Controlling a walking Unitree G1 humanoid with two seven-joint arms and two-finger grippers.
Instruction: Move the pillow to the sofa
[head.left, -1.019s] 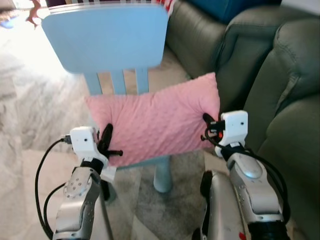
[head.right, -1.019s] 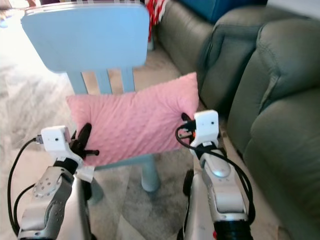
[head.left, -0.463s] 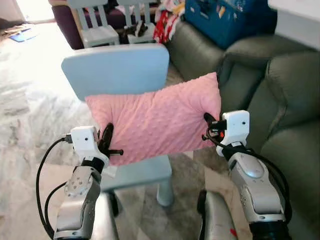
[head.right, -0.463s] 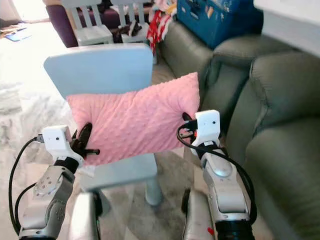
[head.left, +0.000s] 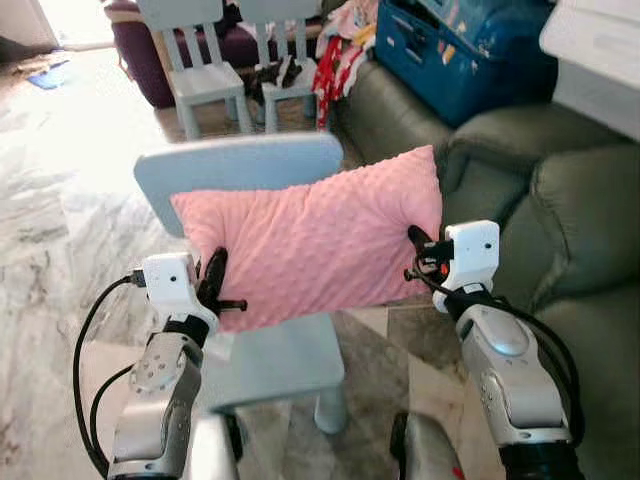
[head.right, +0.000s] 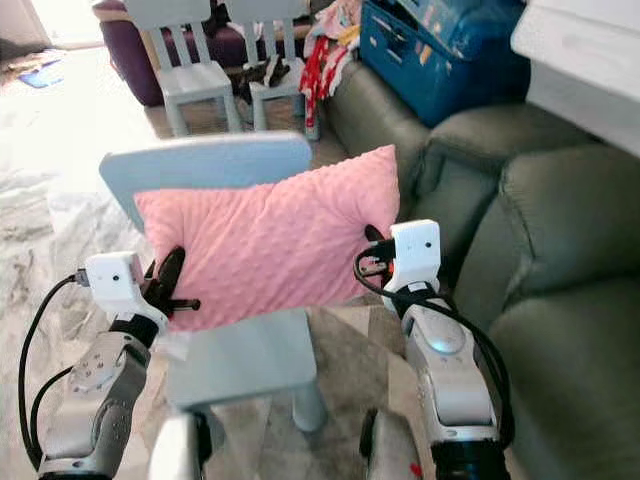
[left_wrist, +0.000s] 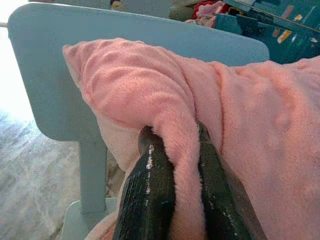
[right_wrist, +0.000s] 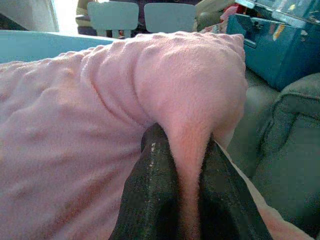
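Observation:
A pink dimpled pillow (head.left: 310, 240) hangs in the air in front of a light blue child's chair (head.left: 260, 350), held between both arms. My left gripper (head.left: 213, 283) is shut on its left edge, a fold of pink fabric (left_wrist: 182, 200) pinched between the black fingers (left_wrist: 147, 195). My right gripper (head.left: 415, 240) is shut on the pillow's right edge (right_wrist: 187, 150). The grey-green sofa (head.left: 560, 200) stands to the right, its armrest just beyond the right gripper.
A blue storage box (head.left: 470, 50) sits on the far end of the sofa. Two more light blue chairs (head.left: 205, 50) and a heap of clothes (head.left: 345, 35) stand farther back. Marble floor (head.left: 50, 220) spreads out to the left.
The camera has risen and tilted up, so the chair sinks lower in view and more of the room shows. Both grippers keep the same hold on the pillow.

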